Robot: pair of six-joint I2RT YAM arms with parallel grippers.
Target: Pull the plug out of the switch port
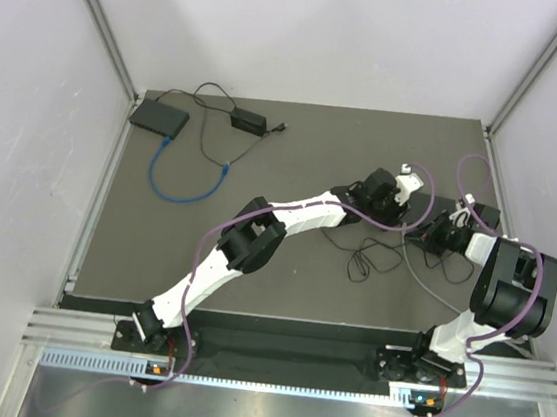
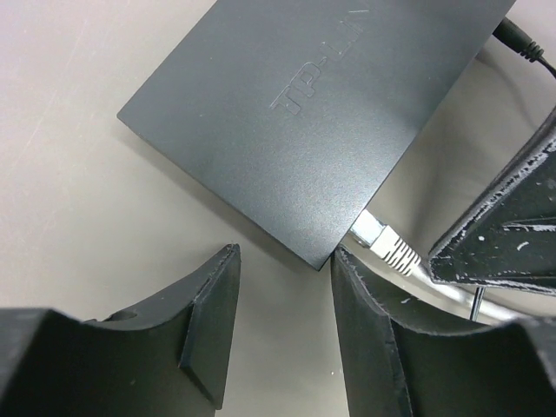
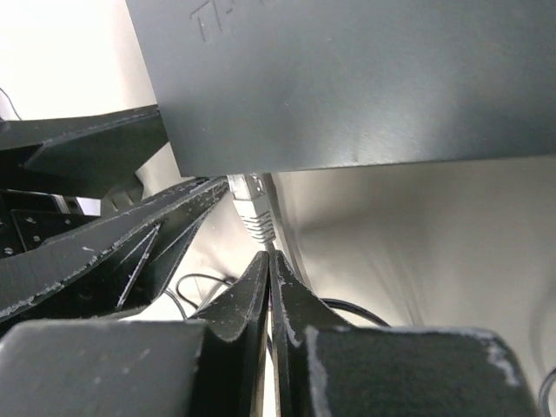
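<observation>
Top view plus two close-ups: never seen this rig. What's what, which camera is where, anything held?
Two robot arms, the left arm and the right arm, are bolted side by side at the near edge, each ending in a two-finger gripper. The wide picture comes from a fixed camera above and behind them. Each close-up comes from a wrist camera, so the black wedges are fingers. On the dark mat lie a far switch with a blue cable, a power adapter and a loose black cable. The close-ups show a second switch with a grey plug in its port. The left gripper is open at its corner, holding nothing. The right gripper looks shut on the grey cable behind the plug.
</observation>
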